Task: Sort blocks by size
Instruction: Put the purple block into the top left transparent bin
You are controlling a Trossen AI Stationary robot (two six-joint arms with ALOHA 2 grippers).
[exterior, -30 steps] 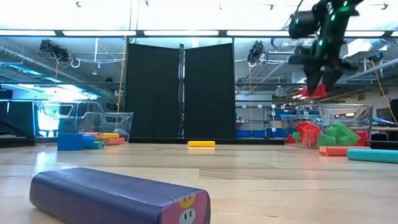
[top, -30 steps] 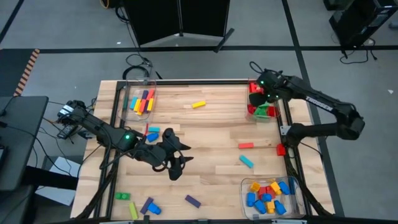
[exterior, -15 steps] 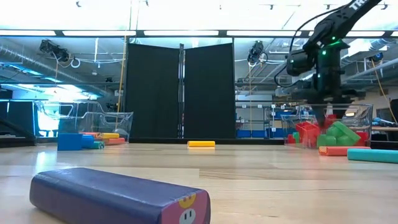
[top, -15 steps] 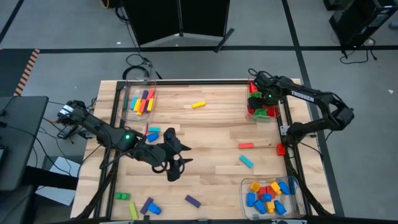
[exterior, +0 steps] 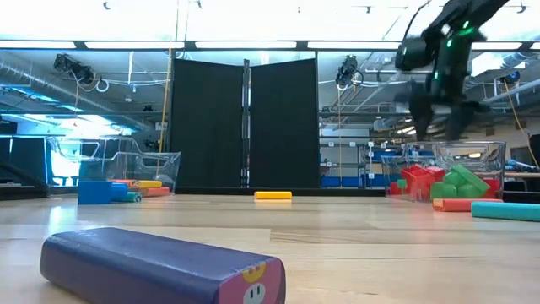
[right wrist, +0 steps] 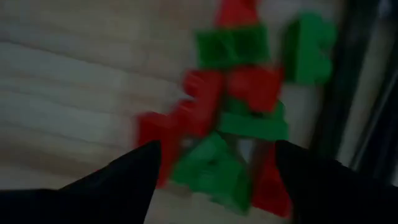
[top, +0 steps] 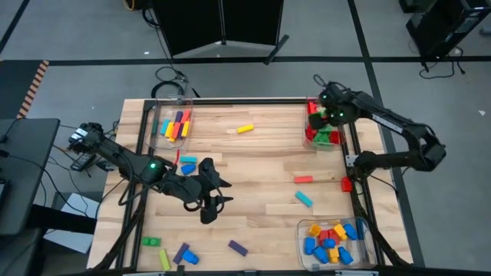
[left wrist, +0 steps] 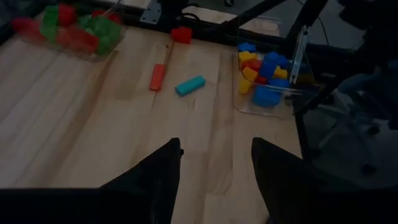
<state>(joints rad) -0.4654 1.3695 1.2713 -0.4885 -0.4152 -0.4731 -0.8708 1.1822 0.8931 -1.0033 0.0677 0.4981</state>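
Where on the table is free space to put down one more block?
Bare wood lies between the yellow block and the red bar, and beside the teal block. Crowded: the near-left corner, and around the left tool.

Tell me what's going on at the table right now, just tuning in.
The right end effector hangs open and empty over the bin of red and green blocks at the far right corner. The left end effector hovers open and empty over bare wood mid-table. A red bar, a teal block, a yellow block and a purple bar lie loose on the table.
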